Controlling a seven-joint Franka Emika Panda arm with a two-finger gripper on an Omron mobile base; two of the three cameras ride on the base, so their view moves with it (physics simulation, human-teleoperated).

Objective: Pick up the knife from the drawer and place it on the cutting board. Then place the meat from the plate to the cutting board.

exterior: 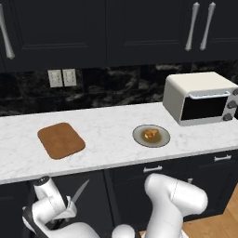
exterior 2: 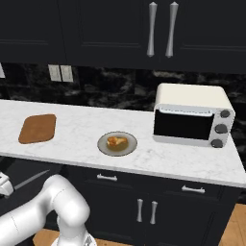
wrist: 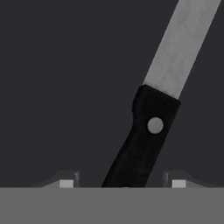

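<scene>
One claw [wrist: 122,183] grips knife [wrist: 153,127].

Above the gripper [exterior: 69,204], the counter edge [exterior: 69,168] overhangs; beyond it, open marble surrounds the cutting board [exterior: 61,140], plate [exterior: 151,135] farther right

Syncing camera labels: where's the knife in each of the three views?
Left base view: knife at lower left, below the counter edge, blade pointing up-right from the gripper.
Right base view: blade at far left, below the counter.
Hand view: black handle rising from bottom centre, blade running to the top right.
Shared landmark: cutting board, on the counter above the knife in both base views.
</scene>
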